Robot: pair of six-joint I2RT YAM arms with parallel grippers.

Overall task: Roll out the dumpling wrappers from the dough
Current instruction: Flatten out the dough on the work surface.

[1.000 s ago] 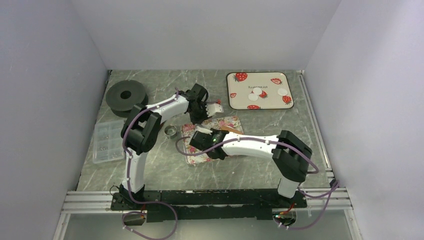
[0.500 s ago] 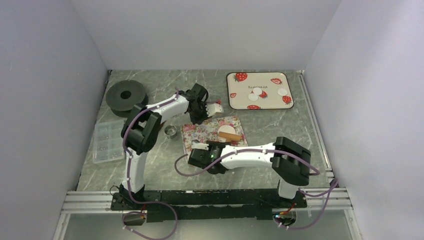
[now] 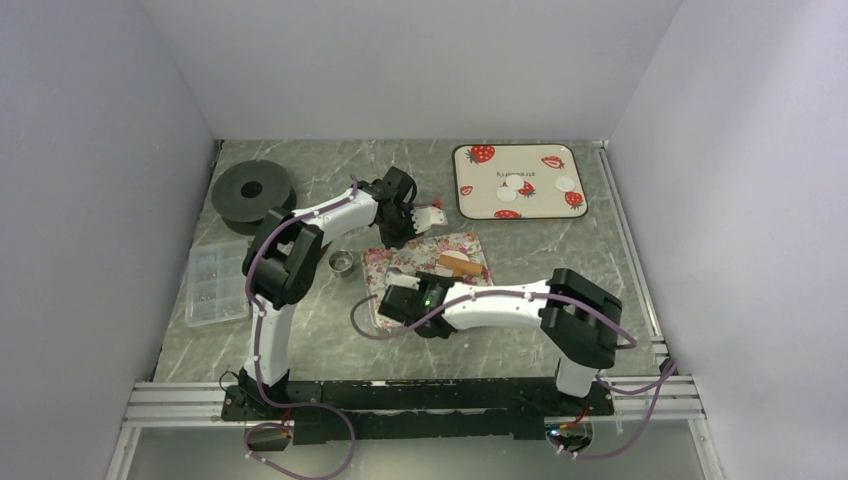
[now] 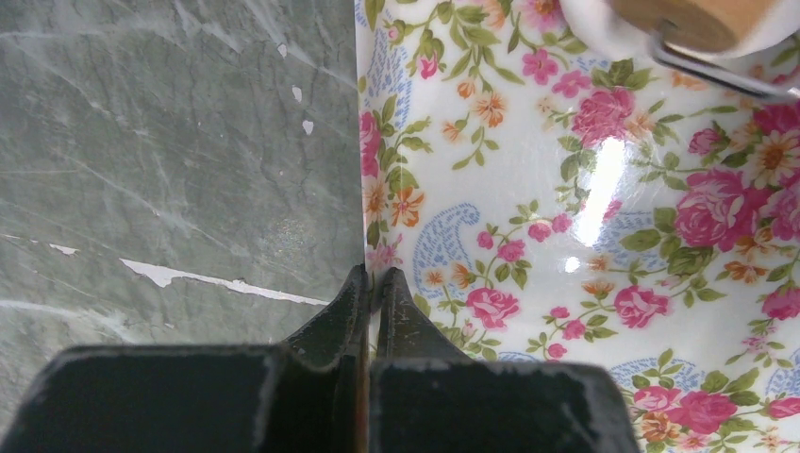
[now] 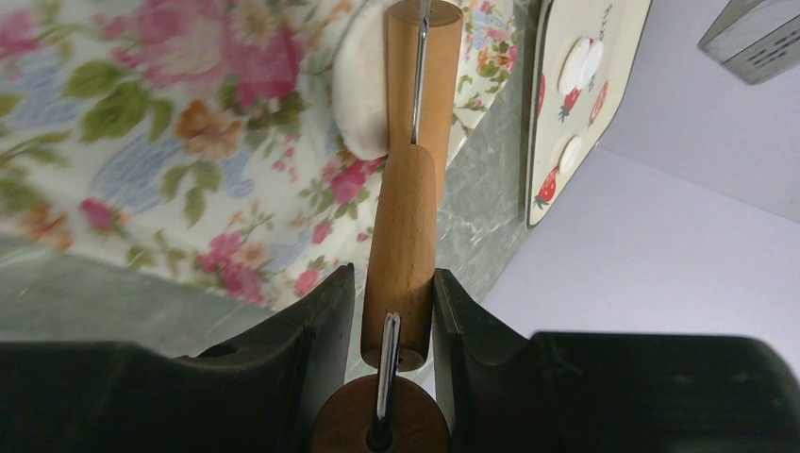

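The dumpling wrappers (image 3: 566, 183) are being kept on the strawberry tray (image 3: 520, 213), which is lying just beyond the far right corner of the floral mat (image 3: 400, 262). They are being seen as small white discs, three it seems, and two of them are overlapping in the top view.

A thicker white dough piece (image 5: 358, 94) is lying on the right part of the floral mat. A wooden rolling pin (image 5: 401, 236) is being laid across it. The handle of the pin is being clamped between the fingers of the right gripper (image 5: 393, 276), above the mat.

The left gripper (image 4: 371, 283) is being held at the far left edge of the mat, its fingers pinching it.

A metal ring cutter (image 3: 342, 262) is standing just left of the mat.
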